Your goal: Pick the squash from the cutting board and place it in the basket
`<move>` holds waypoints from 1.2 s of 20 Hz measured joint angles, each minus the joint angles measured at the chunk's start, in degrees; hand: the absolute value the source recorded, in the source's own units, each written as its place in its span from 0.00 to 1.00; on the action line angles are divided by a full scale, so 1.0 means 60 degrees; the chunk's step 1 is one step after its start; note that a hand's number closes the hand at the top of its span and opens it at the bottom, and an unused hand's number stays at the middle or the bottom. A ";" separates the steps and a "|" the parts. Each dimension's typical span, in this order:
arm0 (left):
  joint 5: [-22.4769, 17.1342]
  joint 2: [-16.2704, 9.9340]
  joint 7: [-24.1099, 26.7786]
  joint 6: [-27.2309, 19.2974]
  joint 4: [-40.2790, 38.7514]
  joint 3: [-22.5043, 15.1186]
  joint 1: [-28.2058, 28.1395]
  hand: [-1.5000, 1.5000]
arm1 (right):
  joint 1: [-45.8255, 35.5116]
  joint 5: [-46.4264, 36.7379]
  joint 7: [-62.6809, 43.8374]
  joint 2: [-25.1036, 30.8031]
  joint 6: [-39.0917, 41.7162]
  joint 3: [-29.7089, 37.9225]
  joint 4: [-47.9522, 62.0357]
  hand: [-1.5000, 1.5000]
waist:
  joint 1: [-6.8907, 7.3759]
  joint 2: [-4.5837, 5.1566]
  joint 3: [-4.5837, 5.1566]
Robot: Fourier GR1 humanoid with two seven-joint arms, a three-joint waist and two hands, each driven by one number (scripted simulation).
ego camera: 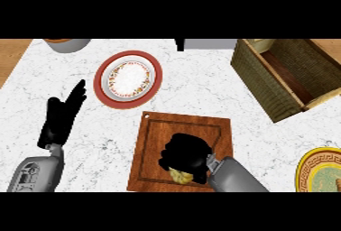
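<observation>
- My right hand (186, 152) sits low over the cutting board (154, 149), fingers curled down around the squash (180, 176), which shows only as a pale yellow end poking out just beneath my palm.
- The squash is on the board, at its near edge, and I cannot tell whether it has left the wood yet.
- My left hand (61, 118) rests off to the left of the board, fingers straight and relaxed, holding nothing.
- The basket (286, 76) stands up and away from my right hand, well apart from the board, its open mouth tilted toward me.
- Risk one, as I judge it: most of the squash is hidden under my fingers, so the hold may be off-centre; a rounded vegetable gripped near one end could swing or slide out on the lift.
- Risk two: the near wall of the basket lies between my hand and its hollow; carrying too low could knock the squash against that rim.
- Risk three: a red-rimmed plate (130, 79) lies beyond the board and a yellow plate (320, 173) sits just beside my forearm; a wide swing of the arm could brush the yellow one.
</observation>
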State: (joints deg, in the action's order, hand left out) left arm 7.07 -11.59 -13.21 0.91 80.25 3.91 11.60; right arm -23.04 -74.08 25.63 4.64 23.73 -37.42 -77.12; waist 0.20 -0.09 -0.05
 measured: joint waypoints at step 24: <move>0.0017 0.0042 0.0018 0.0117 -0.0259 0.0083 0.0231 0.50 | -0.2113 0.4159 -0.8638 -0.0769 0.0116 0.3199 -0.2082 1.00 | 0.0018 -0.0025 0.0006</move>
State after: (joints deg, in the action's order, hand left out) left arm 7.17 -11.34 -13.10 1.61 78.70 4.41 12.98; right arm -35.72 -49.12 -26.20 0.03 24.43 -18.22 -89.61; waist 0.31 -0.24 -0.01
